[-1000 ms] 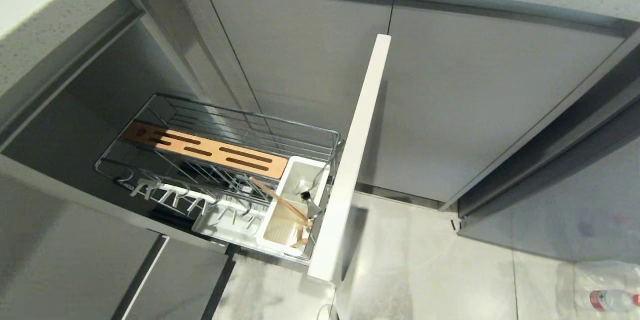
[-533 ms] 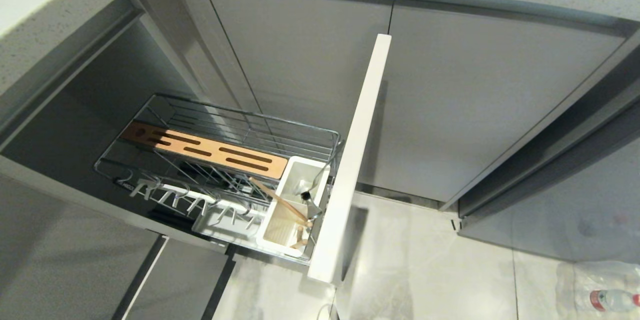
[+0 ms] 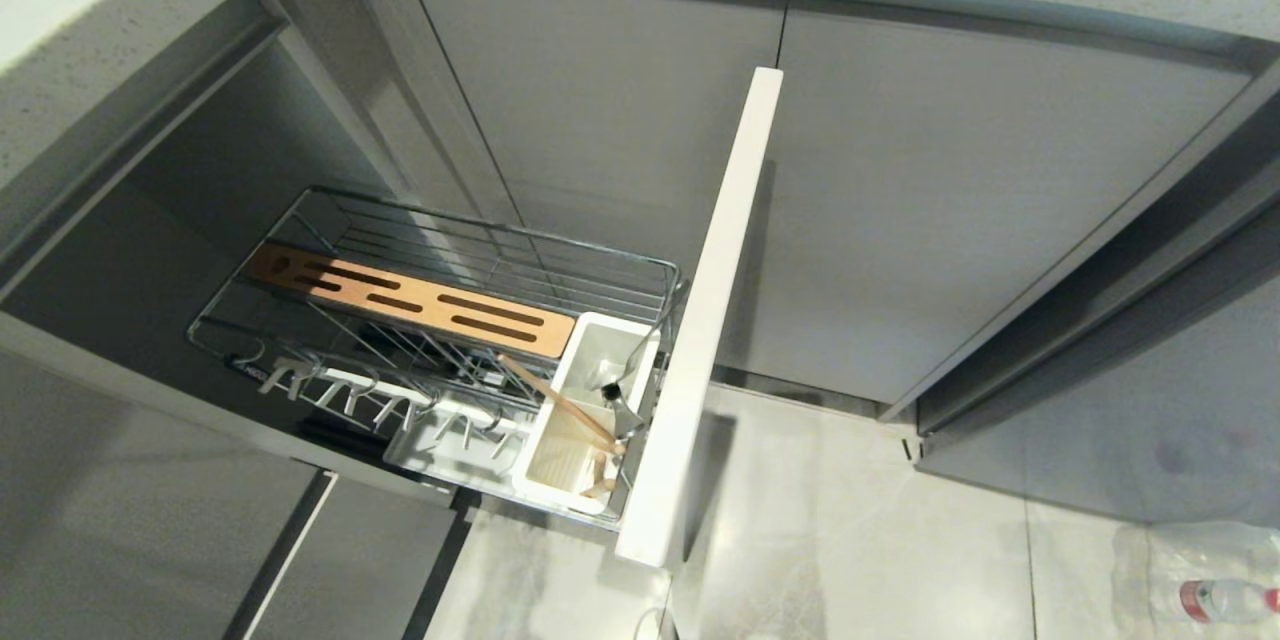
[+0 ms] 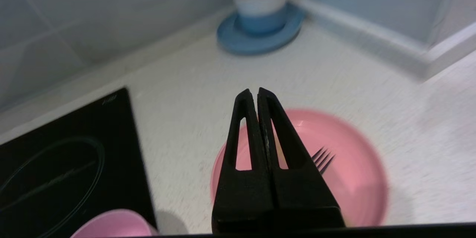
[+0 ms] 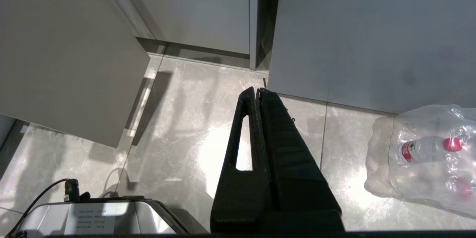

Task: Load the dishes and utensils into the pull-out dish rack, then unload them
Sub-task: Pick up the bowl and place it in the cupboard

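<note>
The pull-out dish rack (image 3: 610, 265) stands drawn out on its narrow white cabinet front (image 3: 705, 320), with a brown slotted strip (image 3: 410, 300) and a white caddy (image 3: 557, 465). Light wooden chopsticks (image 3: 560, 402) lean in the caddy. Up on the counter, my left gripper (image 4: 256, 91) is shut and empty, hovering over the pink plate (image 4: 353, 163). The fork (image 4: 322, 158) lies on that plate, only its tines showing past my finger. The pink bowl (image 4: 111, 225) sits at the near edge beside the hob. My right gripper (image 5: 257, 90) hangs shut and empty over the floor. Neither arm shows in the head view.
A black hob (image 4: 55, 163) lies beside the plate on the white counter (image 4: 178, 93). A blue plate (image 4: 256, 42) carrying a blue-and-white bowl (image 4: 260, 7) sits in the far corner by the wall. A wrapped pack of water bottles (image 5: 427, 152) lies on the floor by the grey cabinets.
</note>
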Available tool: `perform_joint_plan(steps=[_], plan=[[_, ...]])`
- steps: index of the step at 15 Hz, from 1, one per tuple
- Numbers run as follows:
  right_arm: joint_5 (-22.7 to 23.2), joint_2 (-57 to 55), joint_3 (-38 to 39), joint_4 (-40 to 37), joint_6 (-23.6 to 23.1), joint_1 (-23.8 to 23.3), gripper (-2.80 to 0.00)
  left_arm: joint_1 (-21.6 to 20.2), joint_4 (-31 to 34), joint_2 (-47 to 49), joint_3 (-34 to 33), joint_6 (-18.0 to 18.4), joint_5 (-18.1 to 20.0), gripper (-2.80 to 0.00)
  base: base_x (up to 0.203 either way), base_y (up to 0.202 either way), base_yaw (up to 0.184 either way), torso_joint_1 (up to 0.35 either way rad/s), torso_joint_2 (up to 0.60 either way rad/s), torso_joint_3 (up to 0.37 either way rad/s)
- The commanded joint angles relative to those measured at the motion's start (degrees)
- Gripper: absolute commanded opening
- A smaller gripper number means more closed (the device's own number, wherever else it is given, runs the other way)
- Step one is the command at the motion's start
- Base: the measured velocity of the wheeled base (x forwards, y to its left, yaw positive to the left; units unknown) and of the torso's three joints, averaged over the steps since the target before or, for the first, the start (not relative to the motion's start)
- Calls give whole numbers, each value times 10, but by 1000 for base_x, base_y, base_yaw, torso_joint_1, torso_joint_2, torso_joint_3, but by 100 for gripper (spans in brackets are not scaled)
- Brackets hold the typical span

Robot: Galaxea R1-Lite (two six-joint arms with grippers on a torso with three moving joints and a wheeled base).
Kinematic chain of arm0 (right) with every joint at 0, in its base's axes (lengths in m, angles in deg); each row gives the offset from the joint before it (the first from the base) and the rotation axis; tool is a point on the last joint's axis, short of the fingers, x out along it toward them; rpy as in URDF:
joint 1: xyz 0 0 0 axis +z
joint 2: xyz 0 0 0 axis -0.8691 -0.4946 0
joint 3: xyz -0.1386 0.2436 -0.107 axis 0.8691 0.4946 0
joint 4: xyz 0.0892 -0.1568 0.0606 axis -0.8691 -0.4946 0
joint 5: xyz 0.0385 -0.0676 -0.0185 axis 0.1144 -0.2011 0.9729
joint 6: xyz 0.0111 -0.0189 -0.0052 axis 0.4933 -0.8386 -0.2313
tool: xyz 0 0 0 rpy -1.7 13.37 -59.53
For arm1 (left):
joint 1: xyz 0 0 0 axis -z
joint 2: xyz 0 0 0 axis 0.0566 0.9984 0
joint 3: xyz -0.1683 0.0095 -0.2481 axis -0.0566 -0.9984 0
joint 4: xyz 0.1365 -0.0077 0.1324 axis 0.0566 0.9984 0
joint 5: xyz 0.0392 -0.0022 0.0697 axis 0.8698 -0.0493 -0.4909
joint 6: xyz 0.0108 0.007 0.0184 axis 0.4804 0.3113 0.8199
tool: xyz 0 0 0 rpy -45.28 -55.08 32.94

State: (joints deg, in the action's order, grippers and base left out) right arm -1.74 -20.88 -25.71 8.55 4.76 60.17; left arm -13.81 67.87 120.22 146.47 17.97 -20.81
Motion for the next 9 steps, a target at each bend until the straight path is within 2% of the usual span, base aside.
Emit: perform_joint_plan(steps=[1,3,5,7,9], plan=[[0,0,1,0,0,0,-280,-32,46,32,2,-8,7,-280,0,0,0,0,0,0],[0,0,1,0,0,0,-280,-81,142,49,2,-28,78,-280,0,0,0,0,0,0],[0,0,1,0,0,0,-280,-133,193,61,2,-73,150,-280,0,0,0,0,0,0],[0,0,1,0,0,0,-280,-183,218,63,3,-126,205,-280,0,0,0,0,0,0],[0,0,1,0,0,0,-280,-206,221,48,3,-177,229,-280,0,0,0,0,0,0]])
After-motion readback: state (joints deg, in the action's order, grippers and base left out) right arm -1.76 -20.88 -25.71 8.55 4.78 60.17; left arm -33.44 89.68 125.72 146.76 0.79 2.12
